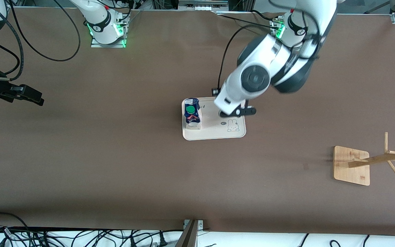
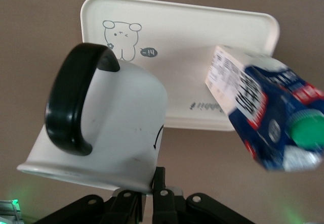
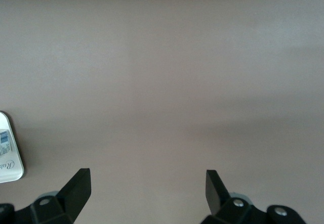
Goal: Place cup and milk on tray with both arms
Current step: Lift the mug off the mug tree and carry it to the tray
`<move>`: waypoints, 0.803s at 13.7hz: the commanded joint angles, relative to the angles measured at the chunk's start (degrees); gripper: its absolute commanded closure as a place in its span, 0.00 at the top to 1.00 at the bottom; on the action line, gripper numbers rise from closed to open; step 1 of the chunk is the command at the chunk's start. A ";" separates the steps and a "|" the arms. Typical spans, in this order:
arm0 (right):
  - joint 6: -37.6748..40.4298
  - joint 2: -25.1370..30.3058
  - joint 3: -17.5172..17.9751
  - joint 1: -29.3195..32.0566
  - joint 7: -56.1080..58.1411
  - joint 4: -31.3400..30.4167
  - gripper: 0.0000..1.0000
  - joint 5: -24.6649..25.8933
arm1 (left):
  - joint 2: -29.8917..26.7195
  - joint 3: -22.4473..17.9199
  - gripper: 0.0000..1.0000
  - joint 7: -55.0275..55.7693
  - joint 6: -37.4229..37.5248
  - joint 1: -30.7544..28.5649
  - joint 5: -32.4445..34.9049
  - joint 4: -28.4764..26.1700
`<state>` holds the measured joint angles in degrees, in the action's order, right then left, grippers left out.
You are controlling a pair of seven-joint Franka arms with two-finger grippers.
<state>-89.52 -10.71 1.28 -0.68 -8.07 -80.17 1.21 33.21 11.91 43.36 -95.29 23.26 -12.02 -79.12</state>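
cream tray (image 1: 214, 135) already carries the milk (image 1: 192, 115) upright; left gripper (image 2: 152, 196), clamped on the cup (image 2: 109, 128) rim, hangs over the tray (cup not yet down). right gripper (image 3: 147, 186) waits, jaws wide, empty.

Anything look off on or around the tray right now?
Nothing spilled or damaged. The milk stands upright on the tray. The left gripper, shut on the cup at its rim, holds it tilted over the tray. The right gripper waits open.
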 commanded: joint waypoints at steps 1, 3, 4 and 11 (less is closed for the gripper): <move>-0.04 1.04 -1.02 -1.08 0.25 -0.42 1.00 0.81 | 7.29 -0.57 0.00 1.38 2.65 -1.45 -0.28 5.91; -0.21 1.04 -1.02 -1.08 0.25 -0.16 1.00 0.73 | 9.67 -0.57 0.00 1.81 0.12 -1.29 -0.46 5.91; -0.30 1.04 -1.10 -0.82 0.25 -0.16 1.00 0.64 | 10.64 -0.57 0.00 1.91 -1.46 -1.02 -0.55 5.82; 0.14 0.51 -1.45 -0.55 0.60 0.10 1.00 0.02 | 15.30 -0.49 0.51 1.56 -3.50 -0.84 -2.92 5.47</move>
<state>-89.88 -10.67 0.67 -0.77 -8.07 -80.10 1.22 46.92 11.50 44.45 -99.19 22.24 -13.22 -75.62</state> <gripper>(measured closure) 0.000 0.907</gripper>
